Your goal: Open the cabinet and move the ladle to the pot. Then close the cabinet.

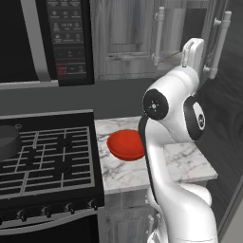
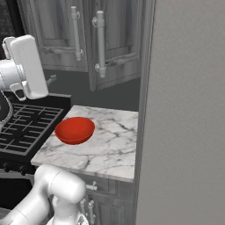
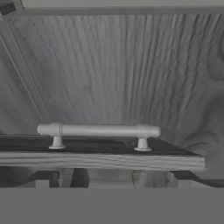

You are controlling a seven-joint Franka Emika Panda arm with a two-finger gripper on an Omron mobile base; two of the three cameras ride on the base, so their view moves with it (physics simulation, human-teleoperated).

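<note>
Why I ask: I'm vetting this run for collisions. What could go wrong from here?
1. The cabinet door stands only partly open, so reaching inside may bump its edge.
2. The door handle lies close in front of the hand camera, so a careless pull-back could snag it.
3. The red bowl sits between the cabinet and the pot, so a low carry could knock it.
</note>
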